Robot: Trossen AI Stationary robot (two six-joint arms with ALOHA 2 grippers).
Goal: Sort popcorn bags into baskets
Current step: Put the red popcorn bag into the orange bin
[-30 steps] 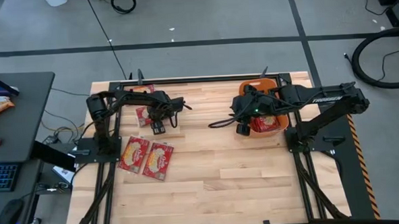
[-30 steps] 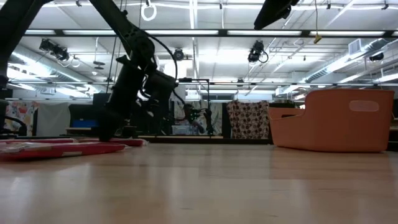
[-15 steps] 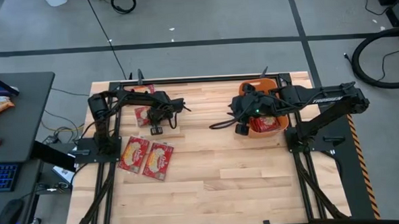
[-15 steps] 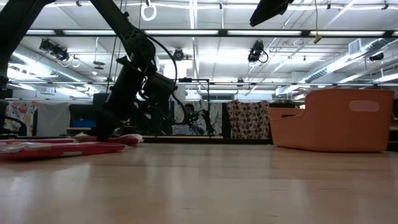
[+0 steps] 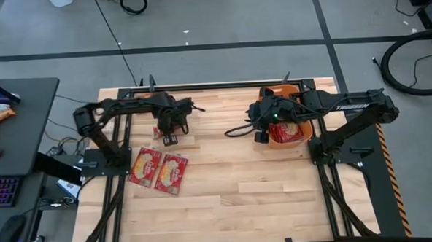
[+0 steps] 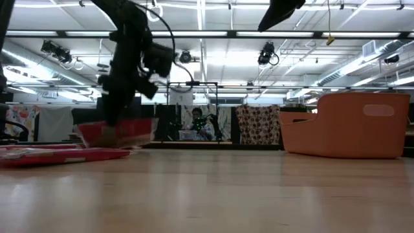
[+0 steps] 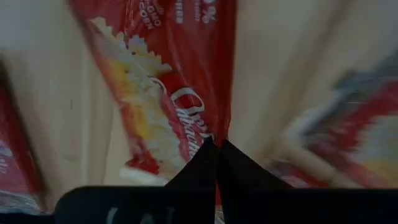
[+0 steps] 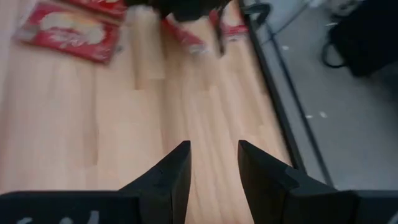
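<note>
**One packet off the table as the left arm grips it**

One red popcorn bag [image 7: 180, 93] hangs clenched in the left gripper [image 7: 217, 146], whose two dark fingers meet tight on the packet's lower edge. From table height the bag [image 6: 119, 133] shows lifted clear of the wooden table [image 5: 277, 184], tilted beneath the arm, at the table's far left. Two more popcorn bags [image 5: 160, 169] lie flat side by side near the left edge, closer to the front than the raised one. At the far right corner stands the orange basket [image 6: 346, 126], with red packets showing inside it from above [image 5: 290, 134]. The right gripper [image 5: 260, 137] hovers just beside the basket, on its inner side, its fingers [image 8: 171, 171] parted with bare wood between them and nothing held.
</note>
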